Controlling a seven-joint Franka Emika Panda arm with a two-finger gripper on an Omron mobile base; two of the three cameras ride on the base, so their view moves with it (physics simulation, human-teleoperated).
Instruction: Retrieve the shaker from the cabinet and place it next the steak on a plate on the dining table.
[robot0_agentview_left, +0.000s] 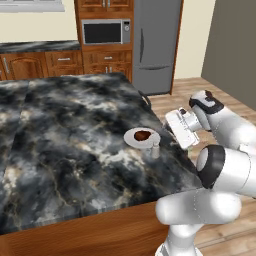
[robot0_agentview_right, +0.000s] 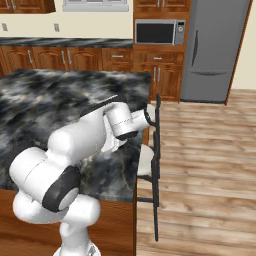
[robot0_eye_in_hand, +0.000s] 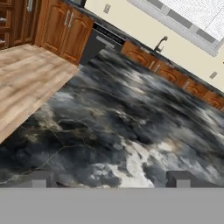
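The shaker (robot0_agentview_left: 155, 149), small and pale grey, stands upright on the dining table (robot0_agentview_left: 70, 145) beside the white plate (robot0_agentview_left: 135, 141). The dark steak (robot0_agentview_left: 143, 135) lies on that plate. My gripper (robot0_agentview_left: 170, 129) hovers just right of the shaker, above the table near its right edge, and holds nothing. In the hand view my gripper (robot0_eye_in_hand: 110, 179) is open, its fingertips (robot0_eye_in_hand: 39, 178) far apart over bare marble (robot0_eye_in_hand: 131, 131). My own arm hides the plate and shaker in the right base view. Wooden cabinets are in view along the back wall.
A black-framed stool (robot0_agentview_right: 151, 160) with a white seat stands against the table's right side, close to my hand. Beyond are a wooden floor (robot0_agentview_right: 200, 165), a grey fridge (robot0_agentview_left: 155, 45), a microwave (robot0_agentview_left: 106, 31) and wall counters with a faucet (robot0_eye_in_hand: 161, 43).
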